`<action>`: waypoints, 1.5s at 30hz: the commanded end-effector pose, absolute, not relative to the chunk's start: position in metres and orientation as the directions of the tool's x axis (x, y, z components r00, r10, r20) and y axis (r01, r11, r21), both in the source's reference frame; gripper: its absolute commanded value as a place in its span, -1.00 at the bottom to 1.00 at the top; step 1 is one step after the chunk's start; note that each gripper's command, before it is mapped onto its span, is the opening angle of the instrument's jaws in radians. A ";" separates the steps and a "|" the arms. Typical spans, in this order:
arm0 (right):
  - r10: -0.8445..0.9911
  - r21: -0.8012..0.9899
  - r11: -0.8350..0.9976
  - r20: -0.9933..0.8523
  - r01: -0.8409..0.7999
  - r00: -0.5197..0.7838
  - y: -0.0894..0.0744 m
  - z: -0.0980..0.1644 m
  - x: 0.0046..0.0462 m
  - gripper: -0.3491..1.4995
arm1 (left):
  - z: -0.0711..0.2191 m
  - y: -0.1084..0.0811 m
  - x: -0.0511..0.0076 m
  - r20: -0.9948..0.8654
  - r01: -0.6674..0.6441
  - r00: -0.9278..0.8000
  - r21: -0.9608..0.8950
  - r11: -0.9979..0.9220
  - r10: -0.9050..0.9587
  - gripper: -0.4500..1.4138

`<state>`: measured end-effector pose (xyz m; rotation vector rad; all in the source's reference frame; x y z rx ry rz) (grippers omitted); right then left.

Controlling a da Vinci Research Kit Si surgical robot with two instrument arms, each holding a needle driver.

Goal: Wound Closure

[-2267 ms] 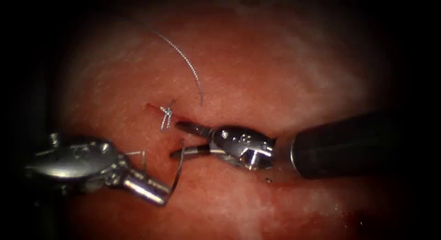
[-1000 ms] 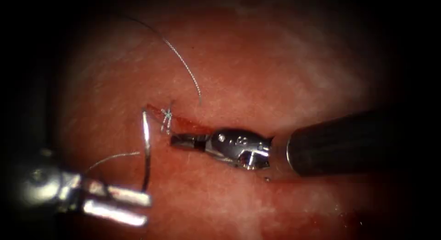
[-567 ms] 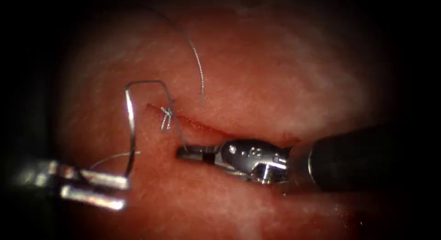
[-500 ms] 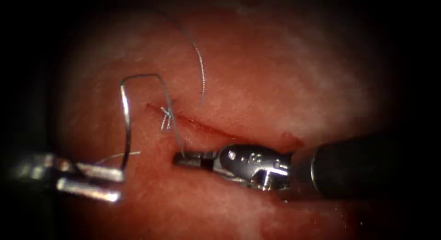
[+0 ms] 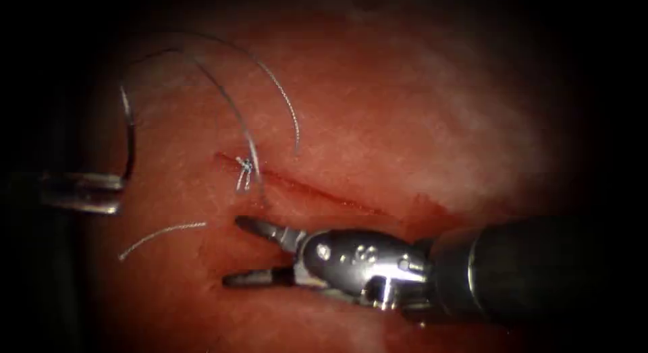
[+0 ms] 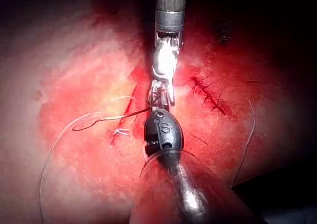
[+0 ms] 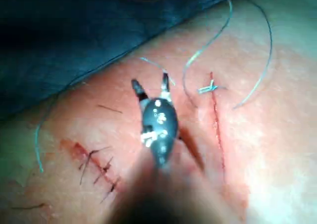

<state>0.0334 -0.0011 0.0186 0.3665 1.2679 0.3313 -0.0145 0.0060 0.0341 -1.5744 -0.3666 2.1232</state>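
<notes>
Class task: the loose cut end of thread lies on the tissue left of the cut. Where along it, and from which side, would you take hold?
Grip the cut end of thread near its free right tip, which seems slightly raised. Come from the right, where the right tool hangs open and empty. The left tool holds the needle near one end, clear of the tissue.

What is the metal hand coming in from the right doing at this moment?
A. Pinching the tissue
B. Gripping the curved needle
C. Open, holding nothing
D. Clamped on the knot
C: the right hand has its two jaws spread apart beside the cut with nothing between them; the needle is in the left hand.
</notes>
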 end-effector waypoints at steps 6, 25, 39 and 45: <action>0.377 0.368 0.925 -0.871 -0.090 0.313 -0.002 0.024 0.0330 0.69 | 0.038 0.006 -0.0116 -0.813 -0.277 -0.249 -0.461 -0.843 0.526 -1.00; 0.323 0.294 0.946 -0.827 -0.135 0.460 -0.003 0.034 0.0344 -1.00 | 0.039 0.007 -0.0110 -0.809 -0.300 -0.259 -0.451 -0.840 0.527 -1.00; 0.378 0.377 0.922 -0.826 -0.088 0.418 -0.005 0.020 0.0355 -1.00 | 0.043 0.007 -0.0107 -0.822 -0.304 -0.256 -0.430 -0.850 0.508 -1.00; 0.397 0.406 0.911 -0.822 -0.069 0.408 -0.007 0.015 0.0366 -1.00 | 0.043 0.007 -0.0105 -0.821 -0.304 -0.263 -0.428 -0.851 0.507 -1.00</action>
